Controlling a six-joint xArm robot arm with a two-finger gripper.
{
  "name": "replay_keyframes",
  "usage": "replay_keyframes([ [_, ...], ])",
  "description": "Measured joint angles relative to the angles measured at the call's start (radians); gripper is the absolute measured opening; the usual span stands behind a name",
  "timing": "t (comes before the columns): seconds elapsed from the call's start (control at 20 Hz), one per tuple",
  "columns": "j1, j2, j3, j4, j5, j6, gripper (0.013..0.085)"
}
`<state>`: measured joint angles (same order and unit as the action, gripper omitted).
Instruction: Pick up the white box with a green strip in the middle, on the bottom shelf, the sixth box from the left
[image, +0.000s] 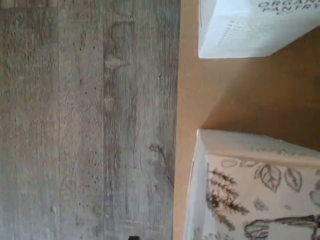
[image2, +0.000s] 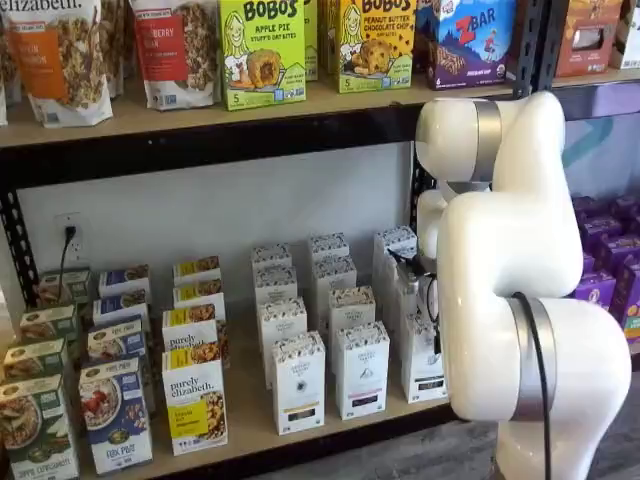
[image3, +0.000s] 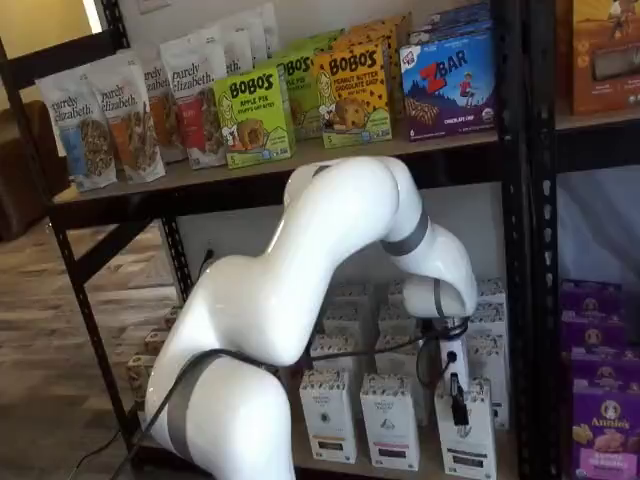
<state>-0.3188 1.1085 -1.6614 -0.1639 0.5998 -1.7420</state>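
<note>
One tall slim white carton with a speckled top band (image2: 421, 362), the white box, stands at the front edge of the tan wooden table with a black metal front rail (image2: 250, 425), the lowest level of the rack. It is the right-hand one of three like white cartons in the front row, and in a shelf view the white robot arm (image2: 520, 290) covers its right side. More rows of the same cartons stand behind it.

In a shelf view the white box (image3: 470, 435) shows most of its front, with a small dark label near the base. The tool (image3: 456, 403) hangs from the arm's wrist right at the top of this white box, in front of its upper left part, with a black cable (image3: 400, 345) looping beside it. The tool is open, but only a dark, side-on shape of the black fingers shows, so I cannot tell whether it touches the carton.

The wrist view shows grey wood-grain flooring (image: 90, 120), the table (image: 190, 75), a plain white carton with printed text (image: 250, 30) and a carton with drawn leaves and trees (image: 250, 190), standing apart on the board.
</note>
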Motion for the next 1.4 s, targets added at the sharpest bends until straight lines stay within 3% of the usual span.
replay_keyframes([
  [0.3,0.002,0.008,0.012,-0.006,-0.048,0.009,0.0850],
  [0.4,0.003,0.010,0.011,-0.003,-0.050,0.007,0.0770],
  [0.45,0.003,0.011,0.011,0.001,-0.051,0.004,0.0770],
  [0.65,0.002,0.010,0.012,0.002,-0.049,0.002,0.0650],
  [0.95,-0.002,0.004,0.023,-0.004,-0.061,0.004,0.0650],
  [1.3,-0.003,-0.004,0.029,0.003,-0.051,-0.004,0.0490],
  [1.4,-0.004,-0.008,0.037,-0.002,-0.059,0.000,0.0490],
])
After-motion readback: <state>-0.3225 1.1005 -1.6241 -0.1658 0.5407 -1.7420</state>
